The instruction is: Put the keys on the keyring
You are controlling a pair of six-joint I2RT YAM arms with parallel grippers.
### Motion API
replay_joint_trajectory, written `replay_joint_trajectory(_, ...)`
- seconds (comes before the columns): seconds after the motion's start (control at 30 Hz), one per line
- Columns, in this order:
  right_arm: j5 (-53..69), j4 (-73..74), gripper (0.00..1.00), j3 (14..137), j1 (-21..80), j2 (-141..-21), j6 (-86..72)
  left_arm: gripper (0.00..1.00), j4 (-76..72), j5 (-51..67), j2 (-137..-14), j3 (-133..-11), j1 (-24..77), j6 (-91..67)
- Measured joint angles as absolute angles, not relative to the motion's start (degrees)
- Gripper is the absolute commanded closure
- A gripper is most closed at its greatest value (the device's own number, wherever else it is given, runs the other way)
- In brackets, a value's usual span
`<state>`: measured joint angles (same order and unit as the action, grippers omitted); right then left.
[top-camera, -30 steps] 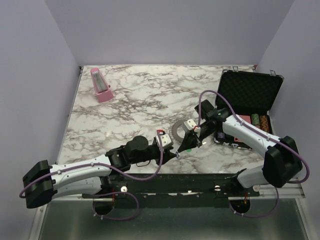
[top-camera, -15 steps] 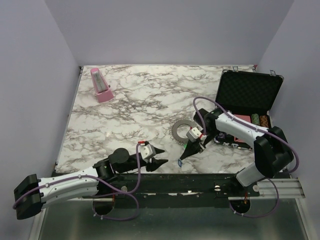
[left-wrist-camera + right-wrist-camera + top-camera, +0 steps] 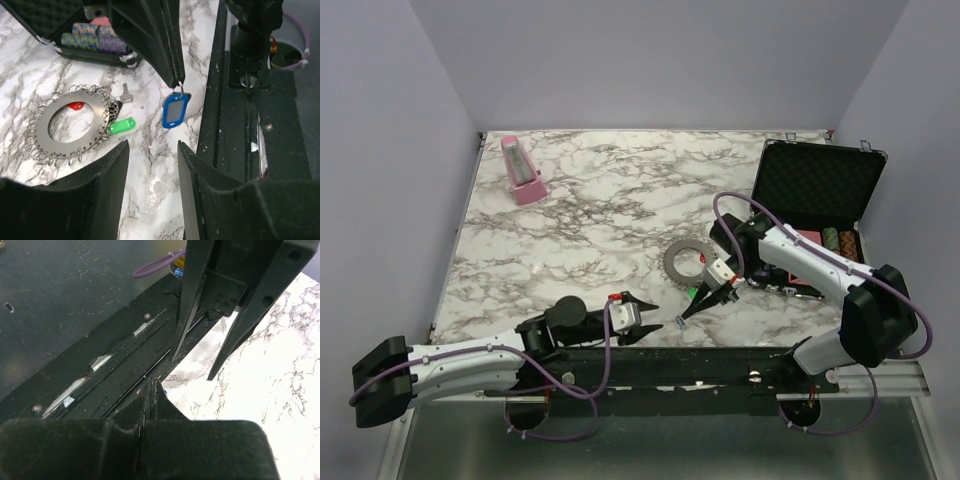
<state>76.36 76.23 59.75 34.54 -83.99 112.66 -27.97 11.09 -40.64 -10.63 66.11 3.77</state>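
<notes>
The keyring [image 3: 684,262] is a flat grey toothed ring lying on the marble; in the left wrist view [image 3: 44,131] small wire loops line its rim. A green key [image 3: 121,125] and a red key [image 3: 76,105] lie at it, and a bare silver key [image 3: 126,92] lies beside it. My right gripper [image 3: 684,315] is shut on the small ring of the blue key [image 3: 175,110], which hangs well above the table near its front edge. Its fingers [image 3: 151,382] are pressed together. My left gripper [image 3: 658,316] is open and empty, well above the table, pointing at the blue key from the left [image 3: 152,145].
An open black case [image 3: 817,185] with stacked chips [image 3: 835,240] stands at the right, just behind the right arm. A pink metronome [image 3: 523,172] is at the far left. The black mounting rail [image 3: 250,125] runs along the table's front edge, well below the blue key.
My right gripper carried the blue key from beside the keyring toward the front edge. My left gripper pulled back from the right gripper toward the front edge, then shifted slightly right.
</notes>
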Motion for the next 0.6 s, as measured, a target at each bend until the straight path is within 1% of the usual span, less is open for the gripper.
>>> replay_joint_trajectory(0.17, 76.3, 76.4, 0.99, 59.7, 34.6, -84.0, 112.8, 0.55, -29.3, 11.1, -47.0, -12.4, 67.4, 6.0)
replay_joint_trajectory(0.27, 76.4, 76.4, 0.99, 59.9, 34.6, -84.5, 113.0, 0.6, -31.0, 11.0, -48.9, -13.3, 67.9, 6.4)
replay_joint_trajectory(0.47, 78.1, 76.5, 0.99, 61.0, 34.5, -86.9, 113.1, 0.67, -35.1, 10.2, -51.5, -13.8, 68.8, 6.3)
replay_joint_trajectory(0.6, 79.9, 75.6, 0.99, 60.9, 34.5, -86.9, 112.5, 0.69, -36.4, 9.4, -52.2, -13.8, 69.0, 5.8)
